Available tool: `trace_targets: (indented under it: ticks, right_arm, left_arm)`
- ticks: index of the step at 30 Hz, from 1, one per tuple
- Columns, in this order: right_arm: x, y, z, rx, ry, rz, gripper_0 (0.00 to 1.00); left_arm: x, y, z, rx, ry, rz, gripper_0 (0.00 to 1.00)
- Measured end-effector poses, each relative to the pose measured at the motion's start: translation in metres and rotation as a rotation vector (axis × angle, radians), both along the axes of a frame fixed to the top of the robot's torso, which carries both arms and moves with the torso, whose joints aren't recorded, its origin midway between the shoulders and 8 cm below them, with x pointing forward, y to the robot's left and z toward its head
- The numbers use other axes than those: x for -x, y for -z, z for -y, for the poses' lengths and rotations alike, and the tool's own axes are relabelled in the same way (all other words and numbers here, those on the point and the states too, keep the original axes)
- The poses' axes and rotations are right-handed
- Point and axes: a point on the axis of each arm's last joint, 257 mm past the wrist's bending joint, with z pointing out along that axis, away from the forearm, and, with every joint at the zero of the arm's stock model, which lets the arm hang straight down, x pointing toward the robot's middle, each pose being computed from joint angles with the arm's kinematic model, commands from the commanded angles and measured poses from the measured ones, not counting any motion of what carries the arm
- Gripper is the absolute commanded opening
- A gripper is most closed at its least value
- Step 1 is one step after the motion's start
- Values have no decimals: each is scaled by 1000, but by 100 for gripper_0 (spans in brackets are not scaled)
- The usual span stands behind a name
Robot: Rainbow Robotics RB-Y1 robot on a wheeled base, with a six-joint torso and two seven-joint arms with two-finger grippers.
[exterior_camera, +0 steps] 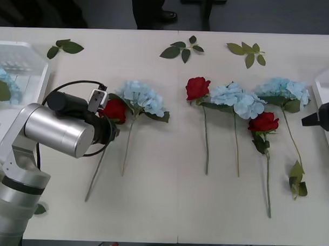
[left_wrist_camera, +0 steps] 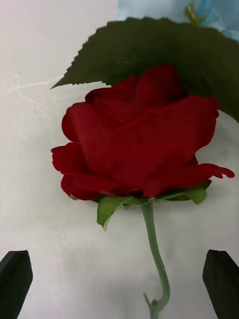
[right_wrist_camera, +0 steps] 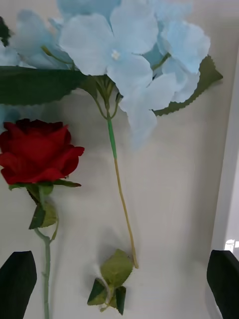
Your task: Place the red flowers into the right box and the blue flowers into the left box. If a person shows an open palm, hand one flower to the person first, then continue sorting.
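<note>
With its black fingers spread wide, the left claw hovers over a rose left of centre on the worktop; rose stem runs between the fingers, no contact. Hydrangea lies just right of that rose, leaf touching it. Right claw sits at the right edge, by the right box, fingers also apart, nothing held. Below it: a hydrangea and a rose side by side. Middle of frame: another rose beside a hydrangea. Left box, upper left, holds one blue flower.
</note>
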Motion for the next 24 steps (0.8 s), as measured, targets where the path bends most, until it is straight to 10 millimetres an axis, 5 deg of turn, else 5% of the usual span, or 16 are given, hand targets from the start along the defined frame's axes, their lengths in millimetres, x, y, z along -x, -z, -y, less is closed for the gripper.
trace_targets:
  ticks: [8,12,24]
  right_arm:
    - [-11,48,4,22,19,-47,100]
    - [-26,63,2,41,14,-34,100]
    - [-53,91,1,97,12,-18,95]
  left_arm:
    - [-10,32,10,-41,33,-3,98]
    - [-12,33,15,-47,34,-5,1]
    - [-12,33,20,-41,36,-4,0]
